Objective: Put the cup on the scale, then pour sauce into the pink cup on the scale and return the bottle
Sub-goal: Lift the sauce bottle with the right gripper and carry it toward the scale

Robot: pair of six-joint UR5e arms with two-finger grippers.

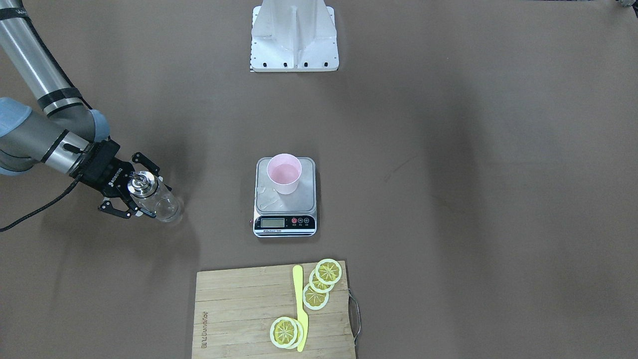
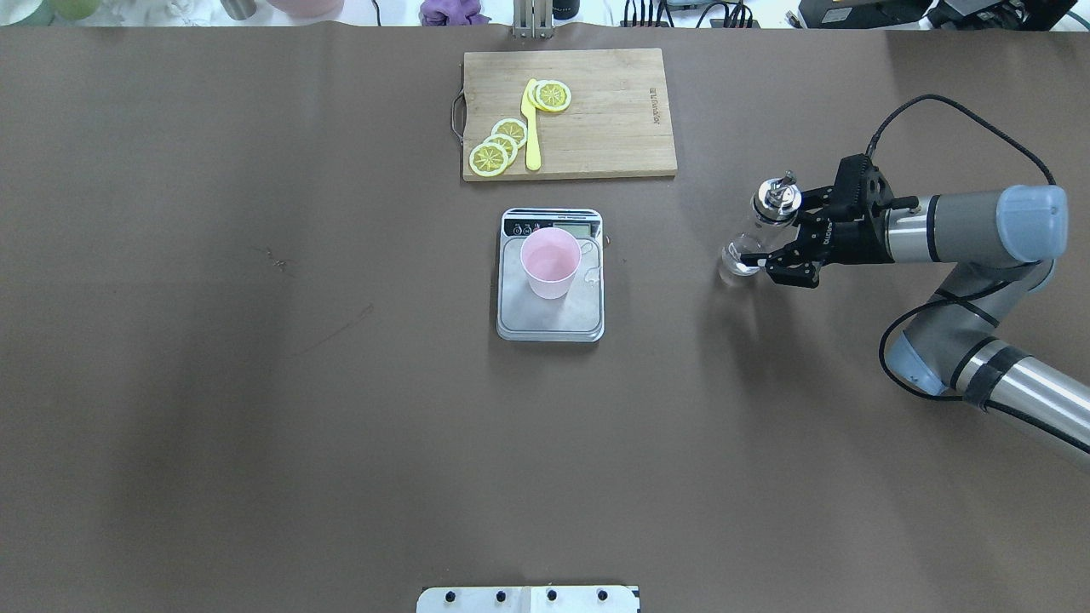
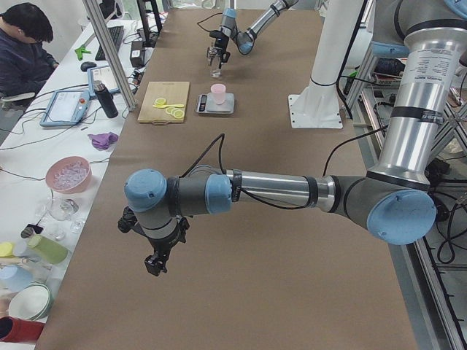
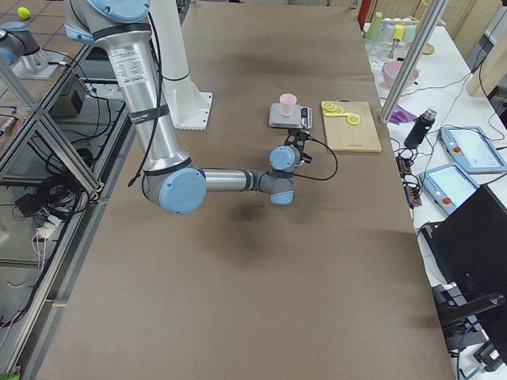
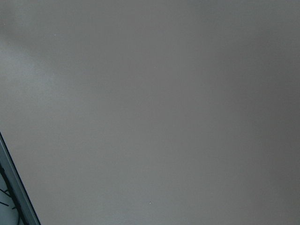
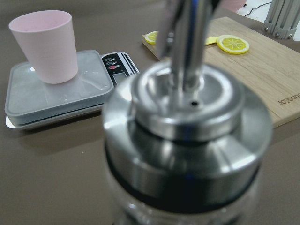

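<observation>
Overhead exterior: the bottle (image 2: pixel 756 232) stood well to the robot's right of the scale (image 2: pixel 521 322), with the pink cup (image 2: pixel 551 260) on the scale.

Broad bare brown surface (image 2: pixel 255 426) lay on both sides of the scale, which sat mid-surface, and the cup stood upright within the platform's edges. Beyond the scale and apart from it, a wooden board (image 2: pixel 613 119) with lemon slices (image 2: pixel 490 158) and a yellow knife (image 2: pixel 532 136) reached almost to the far edge. The right pincer (image 1: pixel 155 202), marked ROBOTIQ, had a finger on each side of the bottle, well apart from the scale and board; whether it pressed the glass could not be told. The left pincer (image 3: pixel 155 261) hung over bare surface near the left end, its state impossible to tell. Lettering on the board and the scale's strip was too small to read.
</observation>
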